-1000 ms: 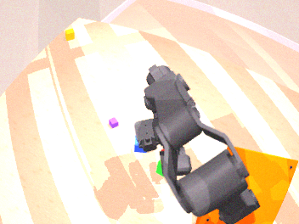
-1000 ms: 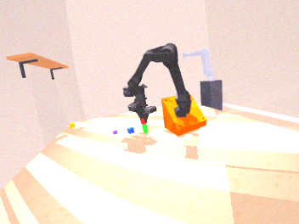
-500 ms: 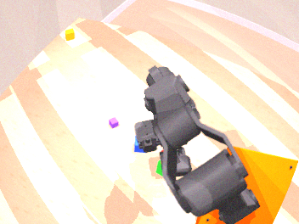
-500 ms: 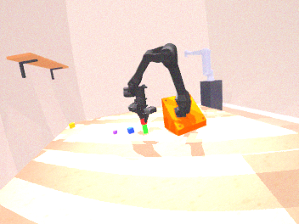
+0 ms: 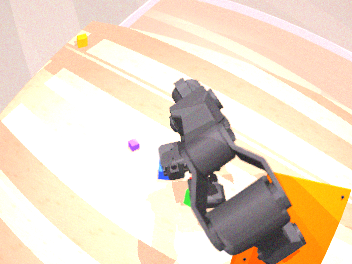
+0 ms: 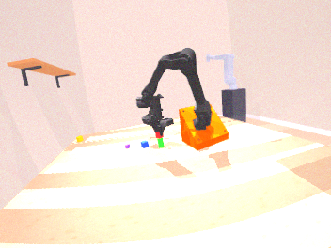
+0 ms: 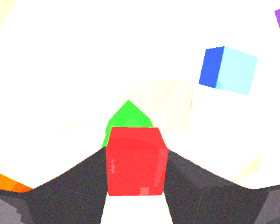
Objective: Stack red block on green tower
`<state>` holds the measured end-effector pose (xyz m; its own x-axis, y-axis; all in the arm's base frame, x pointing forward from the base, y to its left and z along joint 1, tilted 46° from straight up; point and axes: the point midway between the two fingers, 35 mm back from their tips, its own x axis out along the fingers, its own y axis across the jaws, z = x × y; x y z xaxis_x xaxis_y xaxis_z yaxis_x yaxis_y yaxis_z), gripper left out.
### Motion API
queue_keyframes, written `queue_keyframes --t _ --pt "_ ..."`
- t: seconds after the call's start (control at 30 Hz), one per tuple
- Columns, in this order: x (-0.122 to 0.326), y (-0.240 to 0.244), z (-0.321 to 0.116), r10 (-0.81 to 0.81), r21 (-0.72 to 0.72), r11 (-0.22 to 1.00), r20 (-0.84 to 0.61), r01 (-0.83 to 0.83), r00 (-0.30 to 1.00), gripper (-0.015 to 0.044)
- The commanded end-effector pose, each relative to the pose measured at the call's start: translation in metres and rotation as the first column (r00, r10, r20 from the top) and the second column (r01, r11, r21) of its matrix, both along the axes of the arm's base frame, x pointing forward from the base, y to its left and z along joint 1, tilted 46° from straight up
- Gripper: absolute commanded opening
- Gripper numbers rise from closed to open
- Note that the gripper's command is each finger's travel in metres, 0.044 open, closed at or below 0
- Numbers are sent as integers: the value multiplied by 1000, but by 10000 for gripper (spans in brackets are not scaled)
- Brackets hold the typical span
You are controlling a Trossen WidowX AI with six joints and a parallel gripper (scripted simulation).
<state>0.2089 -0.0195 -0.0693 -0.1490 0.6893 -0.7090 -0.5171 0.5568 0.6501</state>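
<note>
My gripper (image 6: 159, 131) (image 7: 134, 153) points down and is shut on the red block (image 6: 159, 135) (image 7: 136, 170), with a dark finger on each side of it. The green tower (image 6: 161, 144) (image 7: 128, 118) (image 5: 188, 197) stands upright right below the red block. In the exterior view the block's underside appears at the tower's top, but whether they touch cannot be told. In the wrist view the tower's top shows past the block's far edge, turned relative to the block; the rest is hidden. The arm hides most of both in the top view.
A blue block (image 5: 161, 173) (image 6: 145, 145) (image 7: 227, 70) lies close beside the tower. A small purple block (image 5: 133, 145) (image 6: 127, 147) lies farther out, and a yellow block (image 5: 82, 40) (image 6: 79, 138) is far off. An orange sloped box (image 5: 325, 207) (image 6: 204, 135) stands on the tower's other side, near the arm's base.
</note>
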Motion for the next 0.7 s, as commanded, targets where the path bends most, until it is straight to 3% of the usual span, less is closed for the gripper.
queue_keyframes --t 0.0,0.27,0.67 --pt "-2 2 0 -6 4 1000 -9 6 1000 0" --pt "0 -4 5 -6 4 1000 -9 6 1000 0" --pt "-1 0 1 -3 4 1000 -9 3 1000 315"
